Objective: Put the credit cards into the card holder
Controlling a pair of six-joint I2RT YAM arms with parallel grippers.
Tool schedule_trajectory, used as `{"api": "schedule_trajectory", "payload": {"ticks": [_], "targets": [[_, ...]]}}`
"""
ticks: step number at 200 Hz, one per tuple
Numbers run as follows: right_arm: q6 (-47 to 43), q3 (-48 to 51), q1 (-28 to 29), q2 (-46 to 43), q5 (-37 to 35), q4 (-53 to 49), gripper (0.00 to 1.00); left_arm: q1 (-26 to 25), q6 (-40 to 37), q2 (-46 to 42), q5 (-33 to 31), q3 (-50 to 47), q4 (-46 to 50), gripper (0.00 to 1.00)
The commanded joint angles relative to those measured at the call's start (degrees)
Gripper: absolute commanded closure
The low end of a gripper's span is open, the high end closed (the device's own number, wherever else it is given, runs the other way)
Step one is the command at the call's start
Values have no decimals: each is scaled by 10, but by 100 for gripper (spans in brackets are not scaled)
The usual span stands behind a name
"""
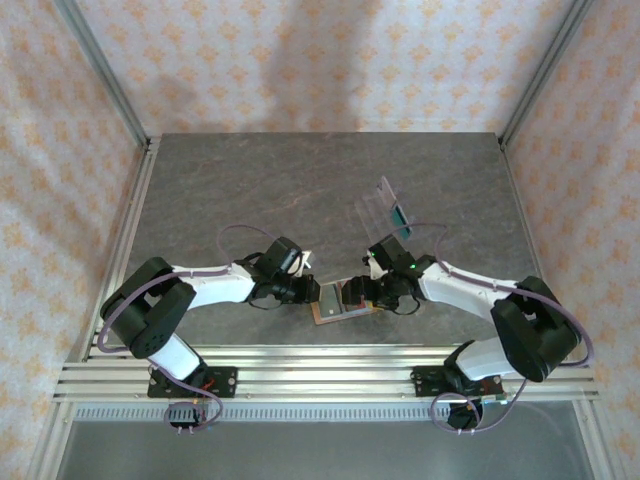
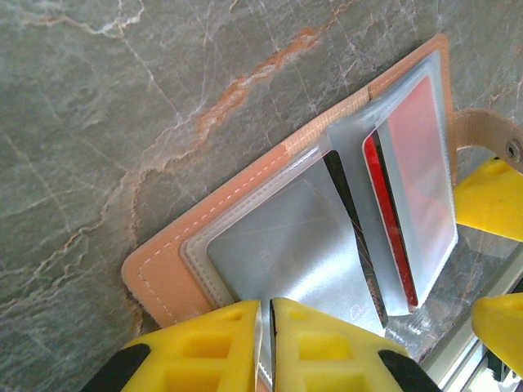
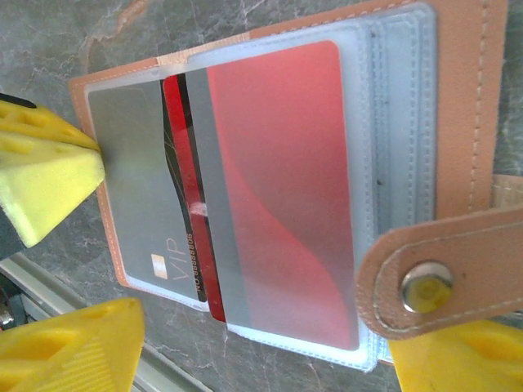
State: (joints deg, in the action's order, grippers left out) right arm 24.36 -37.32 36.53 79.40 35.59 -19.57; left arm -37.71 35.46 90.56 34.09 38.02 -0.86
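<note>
The card holder (image 1: 338,306) lies open on the table between both grippers, tan inside (image 2: 163,269), with cloudy plastic sleeves. Its snap tab (image 3: 441,273) rests over one right finger. A black VIP credit card (image 3: 143,212) sits in one sleeve, a dark strip of it bare. A red card (image 3: 278,188) fills the sleeve beside it. My left gripper (image 2: 265,309) is slightly open at the thin edge of a sleeve (image 2: 294,237). My right gripper (image 3: 265,347) is open, its yellow fingers (image 3: 78,347) wide apart on either side of the holder's near end.
A clear plastic stand (image 1: 383,207) stands behind the right arm with a dark teal card (image 1: 401,215) in it. A metal rail (image 1: 320,370) runs along the near table edge, close under the holder. Patterned walls close in the sides and back.
</note>
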Motion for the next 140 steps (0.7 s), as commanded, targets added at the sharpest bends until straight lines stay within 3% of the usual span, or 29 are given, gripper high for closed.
{"api": "schedule_trajectory", "payload": {"ticks": [1, 43, 96, 140], "targets": [[-3, 6, -3, 9, 10, 7, 23, 4, -11, -1, -2, -6, 20, 85], [-3, 7, -3, 6, 22, 17, 27, 4, -12, -1, -1, -3, 24, 85], [-28, -7, -3, -7, 5, -18, 39, 4, -15, -1, -2, 1, 31, 85], [-39, -13, -3, -15, 0, -31, 40, 4, -16, 3, -1, 4, 33, 85]]}}
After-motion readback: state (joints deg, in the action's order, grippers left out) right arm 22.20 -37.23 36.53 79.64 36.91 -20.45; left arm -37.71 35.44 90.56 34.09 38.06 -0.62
